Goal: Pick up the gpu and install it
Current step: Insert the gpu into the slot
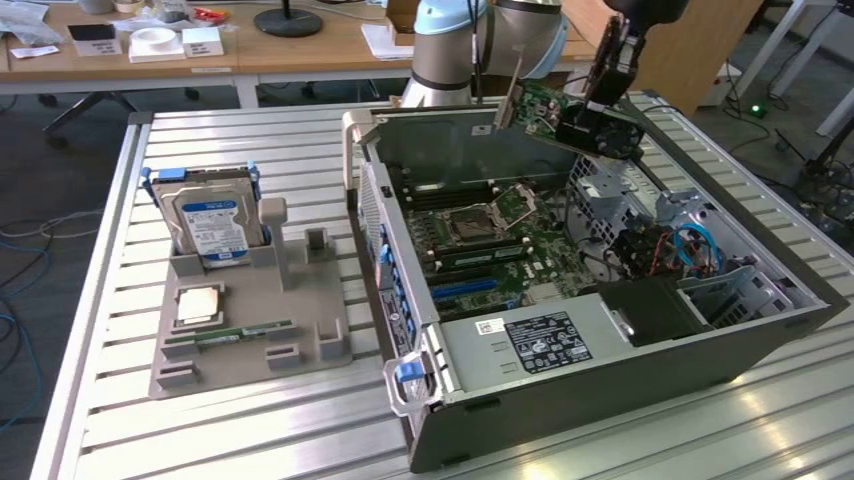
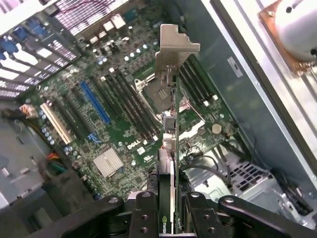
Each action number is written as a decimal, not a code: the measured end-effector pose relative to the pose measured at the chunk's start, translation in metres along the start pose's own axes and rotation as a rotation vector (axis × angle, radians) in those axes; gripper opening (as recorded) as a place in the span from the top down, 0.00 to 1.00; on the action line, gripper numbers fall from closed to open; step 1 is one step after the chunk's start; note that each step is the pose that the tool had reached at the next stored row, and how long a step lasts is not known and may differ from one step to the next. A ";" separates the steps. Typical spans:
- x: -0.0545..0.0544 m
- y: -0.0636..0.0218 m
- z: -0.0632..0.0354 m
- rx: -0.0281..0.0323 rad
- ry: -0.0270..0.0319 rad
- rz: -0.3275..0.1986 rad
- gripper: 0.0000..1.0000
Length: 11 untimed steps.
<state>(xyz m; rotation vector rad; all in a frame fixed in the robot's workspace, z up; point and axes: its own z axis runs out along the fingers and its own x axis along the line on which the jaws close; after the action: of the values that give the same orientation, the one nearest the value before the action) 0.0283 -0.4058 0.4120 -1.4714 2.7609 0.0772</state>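
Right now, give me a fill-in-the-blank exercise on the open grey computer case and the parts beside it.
The gripper is shut on the thin dark gpu, held ____ the open grey computer case.
The silver hard drive with a blue-white label stands ____ in the grey plastic holder.
The narrow green memory stick lies on that holder, at the exterior view's ____ of the case.
Missing words: above; upright; left.

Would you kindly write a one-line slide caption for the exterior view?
The gripper holds the gpu tilted above the open computer case; a hard drive stands in a gray holder nearby.
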 end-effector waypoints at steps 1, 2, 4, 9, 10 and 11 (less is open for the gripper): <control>0.000 0.0000 0.0001 -0.0006 0.0007 -0.018 0.74; 0.000 0.0000 0.0001 -0.0012 0.0014 -0.036 0.74; 0.000 0.0000 0.0003 -0.0025 0.0028 -0.073 0.74; 0.000 0.0000 0.0005 -0.0056 0.0061 -0.163 0.74; 0.000 0.0000 0.0006 -0.0062 0.0069 -0.182 0.74; 0.000 0.0000 0.0007 -0.0068 0.0075 -0.200 0.74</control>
<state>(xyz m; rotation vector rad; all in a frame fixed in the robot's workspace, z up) 0.0283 -0.4058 0.4113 -1.7432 2.6037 0.0789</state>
